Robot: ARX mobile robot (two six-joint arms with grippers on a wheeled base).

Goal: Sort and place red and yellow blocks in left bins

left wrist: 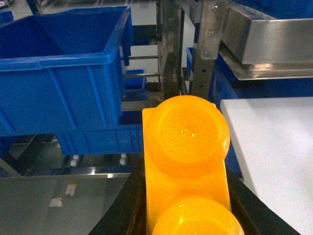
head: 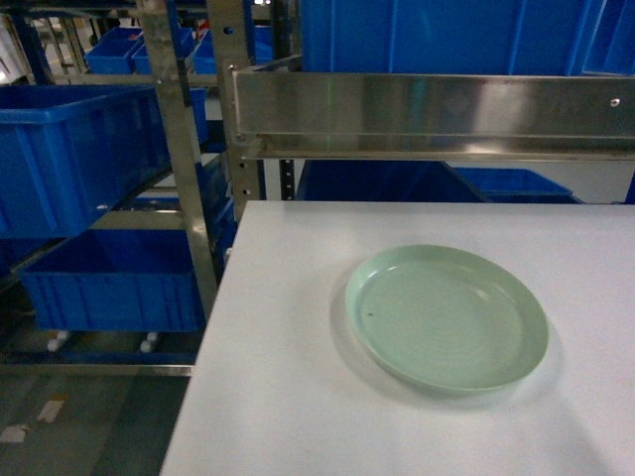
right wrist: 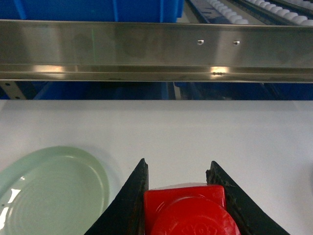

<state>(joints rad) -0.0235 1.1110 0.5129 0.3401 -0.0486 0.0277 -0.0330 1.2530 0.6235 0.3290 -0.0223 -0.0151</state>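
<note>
In the left wrist view a glossy yellow block [left wrist: 186, 147] with two round studs fills the lower middle, and my left gripper [left wrist: 185, 170] is shut on it, black fingers pressed to both sides. It hangs off the white table's left edge, short of the big blue left bin [left wrist: 58, 93], which sits on the rack. In the right wrist view my right gripper [right wrist: 177, 169] is shut on a red block [right wrist: 188, 210] high above the white table [right wrist: 220, 132]. Neither gripper shows in the head view, where the left bin [head: 69, 159] stands at the left.
A pale green round dish [head: 446, 317] lies on the white table [head: 288, 397], left of the right gripper in the right wrist view. A steel shelf rail [head: 427, 109] runs across the back. Steel rack posts [head: 174, 149] and a lower blue crate [head: 109, 283] stand at the left.
</note>
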